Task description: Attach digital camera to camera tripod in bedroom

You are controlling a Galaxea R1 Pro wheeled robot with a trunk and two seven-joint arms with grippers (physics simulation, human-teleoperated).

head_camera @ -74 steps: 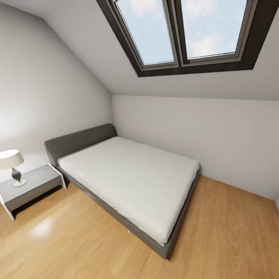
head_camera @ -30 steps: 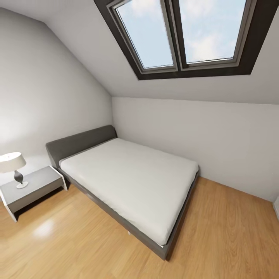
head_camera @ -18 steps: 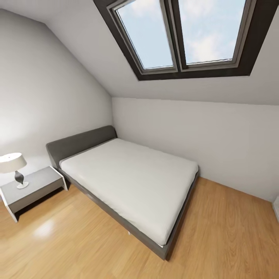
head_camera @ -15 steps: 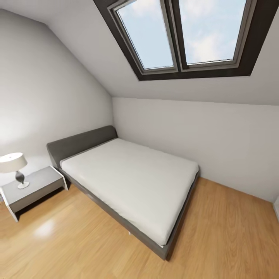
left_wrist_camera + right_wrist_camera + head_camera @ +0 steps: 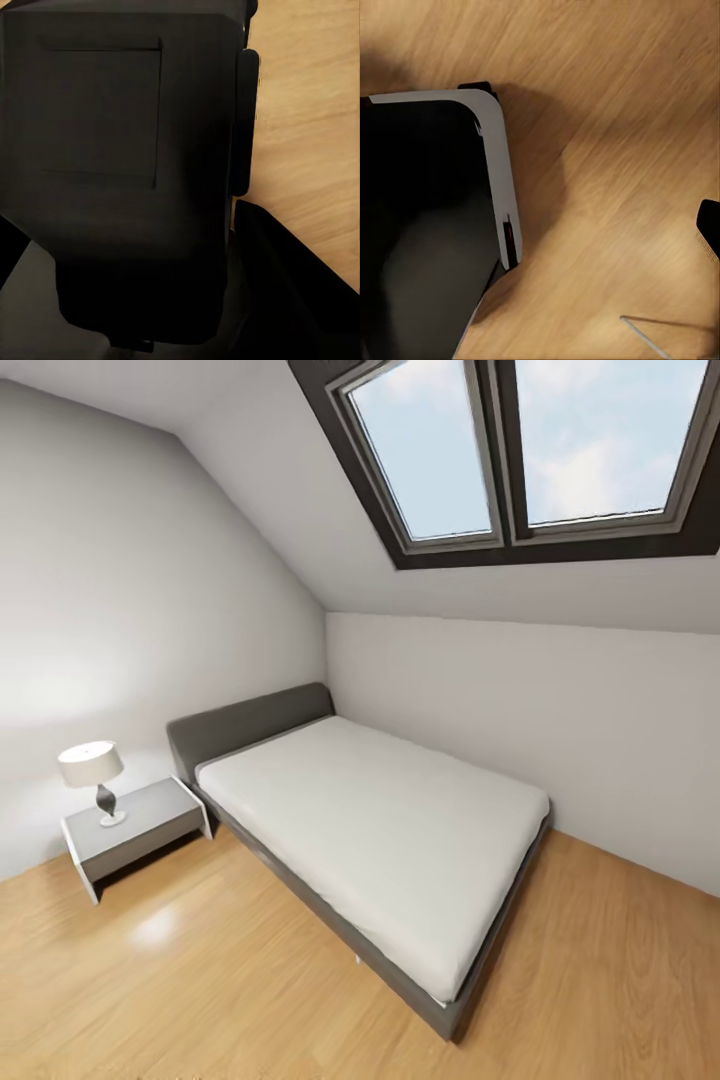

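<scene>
Bedroom, bed, nightstand, lamp logged; search best swept slowly for tripod; fingers' state untellable

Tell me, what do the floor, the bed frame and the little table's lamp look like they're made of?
The floor looks like light wood planks with a glossy finish: grain lines and a bright reflection patch. The bed frame seems matte dark grey, perhaps fabric-covered; no shine, but texture is unclear. The lamp has a pale shade, likely fabric or paper, on a dark, smooth, curvy base.
</scene>
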